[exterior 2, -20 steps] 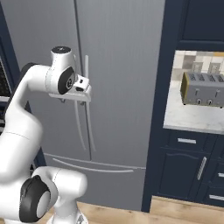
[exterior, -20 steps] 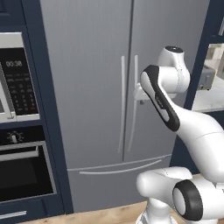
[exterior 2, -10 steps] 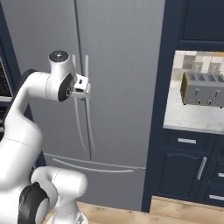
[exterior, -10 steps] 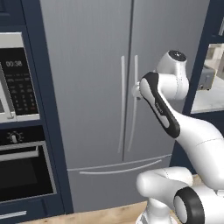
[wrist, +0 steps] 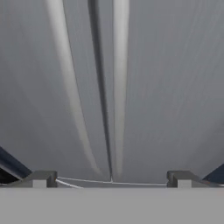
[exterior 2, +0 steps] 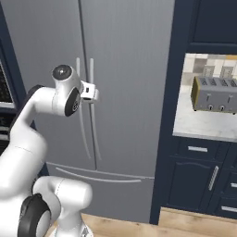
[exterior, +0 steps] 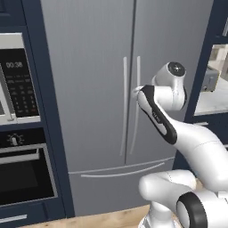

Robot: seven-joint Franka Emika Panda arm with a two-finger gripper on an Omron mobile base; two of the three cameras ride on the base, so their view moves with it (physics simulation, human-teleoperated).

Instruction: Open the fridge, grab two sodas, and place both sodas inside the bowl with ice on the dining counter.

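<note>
The fridge (exterior: 89,89) stands shut, a tall grey brushed-metal front with two long thin curved handles (exterior: 124,107) at its centre seam. My gripper (exterior: 135,91) hangs at mid-height right in front of the right-hand handle (exterior: 137,84), close to the door. From the right base it shows as a white hand (exterior 2: 95,94) against the handles (exterior 2: 91,120). In the hand view both handles (wrist: 119,87) run up between my open fingertips (wrist: 41,178), with nothing held. The sodas, the bowl and the dining counter are out of view.
A black built-in microwave (exterior: 18,84) and oven (exterior: 24,173) sit in the navy column left of the fridge. To the right, a toaster (exterior 2: 215,95) stands on a counter over navy drawers (exterior 2: 199,176). Wood floor (exterior 2: 152,224) lies below.
The hand has edged forward toward the fridge doors and now sits closer to the handles. The jaws stay wide open.
</note>
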